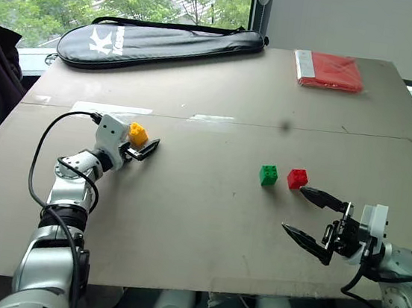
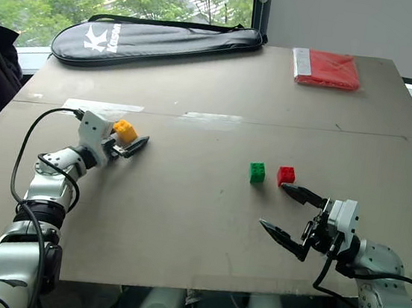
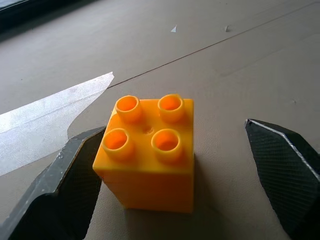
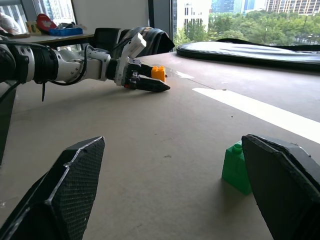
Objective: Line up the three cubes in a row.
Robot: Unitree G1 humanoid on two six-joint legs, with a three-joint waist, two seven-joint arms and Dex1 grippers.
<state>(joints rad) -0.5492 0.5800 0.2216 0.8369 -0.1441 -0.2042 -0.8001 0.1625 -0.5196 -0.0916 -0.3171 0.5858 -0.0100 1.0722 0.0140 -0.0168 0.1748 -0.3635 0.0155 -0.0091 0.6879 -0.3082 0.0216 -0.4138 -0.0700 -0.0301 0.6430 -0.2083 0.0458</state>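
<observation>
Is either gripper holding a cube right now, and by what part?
Not yet. The left gripper straddles the yellow cube: one finger at its side, the other clearly apart. The right gripper is open and empty.

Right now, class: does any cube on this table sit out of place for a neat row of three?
Yes. The yellow cube sits far to the left, between the left gripper's jaws, while the green cube and red cube stand side by side near the right gripper.
</observation>
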